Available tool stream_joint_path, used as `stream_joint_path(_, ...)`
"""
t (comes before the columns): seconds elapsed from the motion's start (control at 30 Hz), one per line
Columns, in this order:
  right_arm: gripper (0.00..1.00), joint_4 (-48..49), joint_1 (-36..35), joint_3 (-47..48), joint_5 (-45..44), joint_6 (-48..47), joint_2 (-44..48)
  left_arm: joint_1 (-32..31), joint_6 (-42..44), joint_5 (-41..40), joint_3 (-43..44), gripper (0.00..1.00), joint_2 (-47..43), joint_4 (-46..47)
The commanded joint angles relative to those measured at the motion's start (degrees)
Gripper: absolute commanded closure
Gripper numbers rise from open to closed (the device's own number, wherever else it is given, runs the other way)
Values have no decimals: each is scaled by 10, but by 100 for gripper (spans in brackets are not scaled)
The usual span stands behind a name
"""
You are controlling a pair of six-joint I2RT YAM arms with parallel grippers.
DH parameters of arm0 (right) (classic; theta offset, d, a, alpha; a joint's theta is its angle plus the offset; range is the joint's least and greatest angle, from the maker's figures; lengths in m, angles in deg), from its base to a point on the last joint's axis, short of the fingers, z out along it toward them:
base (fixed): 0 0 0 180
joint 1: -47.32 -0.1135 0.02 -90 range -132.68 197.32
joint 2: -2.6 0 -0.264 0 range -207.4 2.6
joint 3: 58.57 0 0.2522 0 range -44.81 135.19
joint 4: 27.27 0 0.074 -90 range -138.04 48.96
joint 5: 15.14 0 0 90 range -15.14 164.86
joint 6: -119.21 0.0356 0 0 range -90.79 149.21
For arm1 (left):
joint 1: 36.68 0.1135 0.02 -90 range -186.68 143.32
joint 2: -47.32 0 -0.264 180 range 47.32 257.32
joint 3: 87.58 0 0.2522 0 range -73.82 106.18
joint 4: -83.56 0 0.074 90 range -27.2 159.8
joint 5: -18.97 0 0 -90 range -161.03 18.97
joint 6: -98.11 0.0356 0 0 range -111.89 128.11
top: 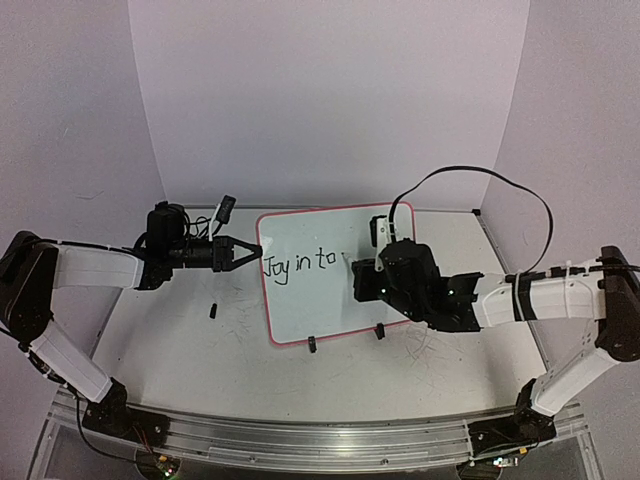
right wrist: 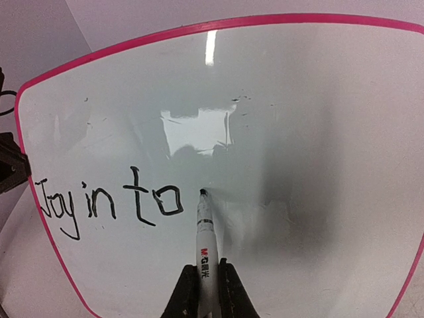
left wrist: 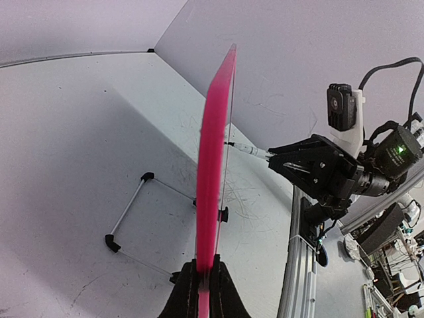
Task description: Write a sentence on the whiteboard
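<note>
On table (top: 200, 365): one whiteboard (top: 320, 300) | left gripper (top: 252, 253) clamps it | right gripper (right wrist: 204, 281) grips one marker (right wrist: 206, 232)

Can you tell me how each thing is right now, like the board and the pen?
whiteboard: standing up, with "Joy in to" written on it.
marker: uncapped, tip at the whiteboard just after "to".
left end effector: shut on the whiteboard's side edge.
right end effector: shut on the marker.
wire stand: folded out behind the whiteboard.
</note>
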Motion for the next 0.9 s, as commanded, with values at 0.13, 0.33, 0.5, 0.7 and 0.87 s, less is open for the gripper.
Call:
stream_joint_path(0.13,100,10,1,22,-18,2,-18,2,5,20,23,100,-24,21)
stream_joint_path(0.33,100,14,0,30,-8,-20,-22,2,5,20,24,100,-25,21)
stream_joint_path(0.5,100,16,0,29,1,-25,-25,2,5,18,23,100,-24,21)
stream_joint_path(0.7,100,15,0,24,10,-20,-24,2,5,19,24,100,-25,21)
stream_joint_path(0.87,100,10,-1,20,20,-14,-26,2,5,18,24,100,-23,21)
